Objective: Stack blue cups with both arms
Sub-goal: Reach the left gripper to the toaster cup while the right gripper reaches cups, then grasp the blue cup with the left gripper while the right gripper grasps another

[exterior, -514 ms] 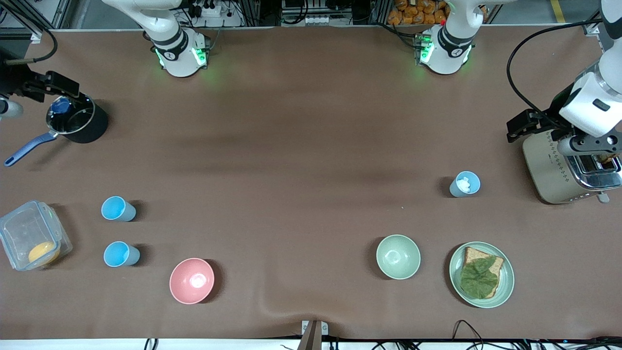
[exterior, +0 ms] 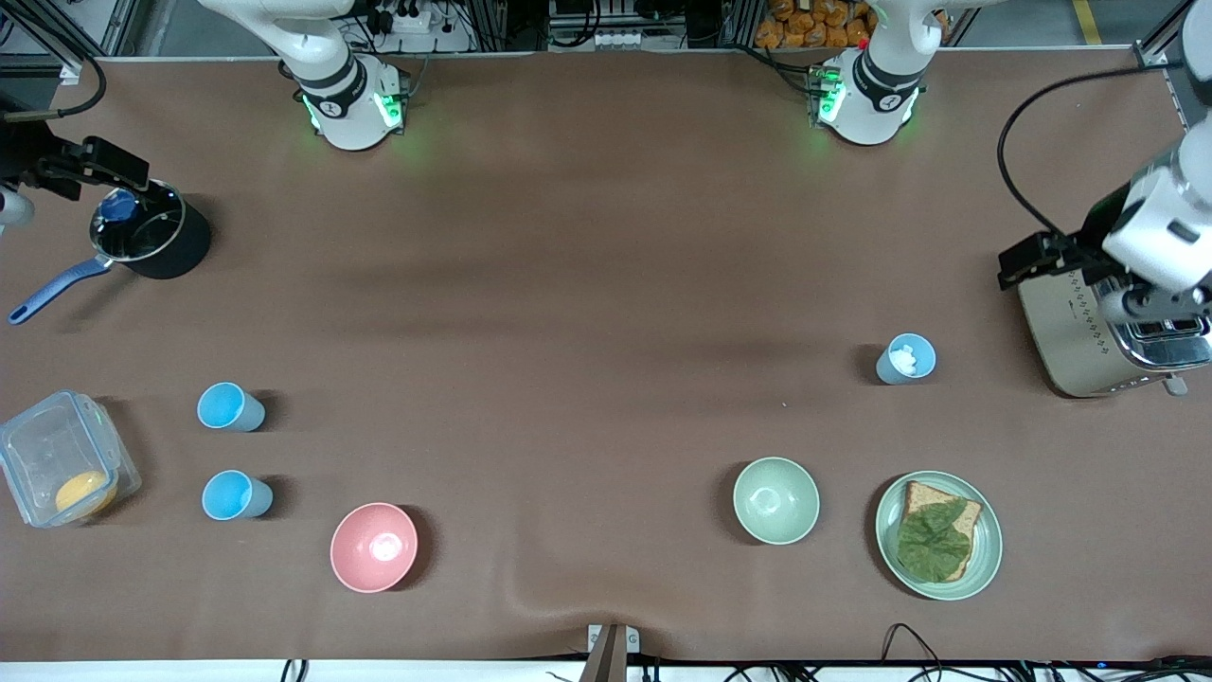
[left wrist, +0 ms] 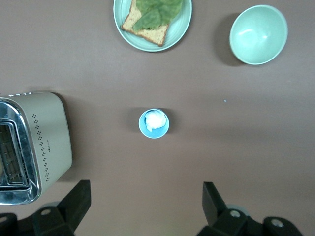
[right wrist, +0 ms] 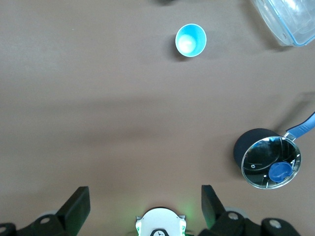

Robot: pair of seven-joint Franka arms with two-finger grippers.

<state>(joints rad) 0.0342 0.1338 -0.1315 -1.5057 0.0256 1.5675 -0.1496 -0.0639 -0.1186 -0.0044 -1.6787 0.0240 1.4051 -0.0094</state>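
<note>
Two empty blue cups stand toward the right arm's end of the table, one (exterior: 230,407) farther from the front camera than the other (exterior: 236,495). The farther one shows in the right wrist view (right wrist: 191,40). A third blue cup (exterior: 906,359) (left wrist: 154,123) with something white in it stands toward the left arm's end. My left gripper (exterior: 1150,301) (left wrist: 145,209) is up over the toaster, open and empty. My right gripper (exterior: 11,206) (right wrist: 143,209) is up beside the pot, open and empty.
A black pot (exterior: 151,237) with a blue handle has a glass lid with a blue knob. A clear container (exterior: 57,464) stands by the two cups, a pink bowl (exterior: 373,547) nearer. A pale green bowl (exterior: 775,499), a plate (exterior: 985,559) with bread and leaf, and a toaster (exterior: 1089,341) are at the left arm's end.
Both hands have shifted a little toward their own ends of the table. Nothing on the table has moved.
</note>
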